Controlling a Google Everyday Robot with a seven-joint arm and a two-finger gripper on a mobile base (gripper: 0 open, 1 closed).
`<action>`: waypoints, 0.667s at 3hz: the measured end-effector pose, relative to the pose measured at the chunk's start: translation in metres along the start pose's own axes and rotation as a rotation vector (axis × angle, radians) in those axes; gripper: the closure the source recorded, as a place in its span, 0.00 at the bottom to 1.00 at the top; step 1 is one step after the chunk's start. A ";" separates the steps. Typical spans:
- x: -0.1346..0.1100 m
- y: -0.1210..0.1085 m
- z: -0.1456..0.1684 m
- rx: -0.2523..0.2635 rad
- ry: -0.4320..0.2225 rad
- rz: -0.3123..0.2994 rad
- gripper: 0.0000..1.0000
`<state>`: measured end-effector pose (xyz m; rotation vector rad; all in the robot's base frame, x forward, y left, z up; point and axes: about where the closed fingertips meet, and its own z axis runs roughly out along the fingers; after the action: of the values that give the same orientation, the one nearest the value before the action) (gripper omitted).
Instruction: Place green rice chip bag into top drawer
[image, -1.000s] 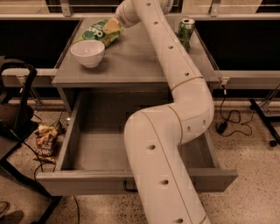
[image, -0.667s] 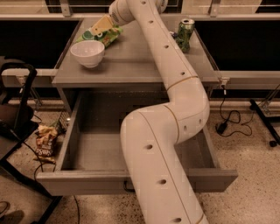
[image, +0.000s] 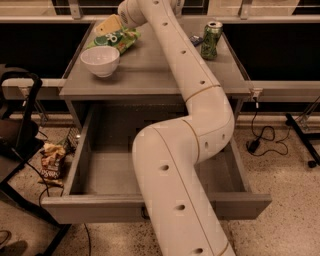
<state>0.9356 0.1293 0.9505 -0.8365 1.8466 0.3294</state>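
Observation:
The green rice chip bag (image: 120, 39) lies flat at the back left of the grey cabinet top (image: 150, 72), just behind a white bowl (image: 100, 60). My gripper (image: 110, 25) is at the far end of the long white arm, right over the bag's back left end but well above it, not touching it. The top drawer (image: 90, 207) is pulled wide open below the cabinet top. Its inside looks empty. The arm covers the middle of its front panel and hides the handle.
A green drink can (image: 211, 40) stands at the back right of the cabinet top. A brown-and-orange snack bag (image: 51, 162) lies on the floor left of the drawer. A black chair (image: 20, 125) stands at the left. Cables (image: 260, 140) run over the floor at the right.
My gripper has moved left along the back of the cabinet top and now sits over the green bag's left end. The bag, bowl and can have stayed in place.

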 end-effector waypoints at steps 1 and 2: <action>0.001 0.004 0.004 0.003 0.013 0.011 0.00; -0.008 0.017 0.012 0.040 0.055 0.045 0.00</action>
<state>0.9337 0.1515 0.9500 -0.7853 1.9193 0.2994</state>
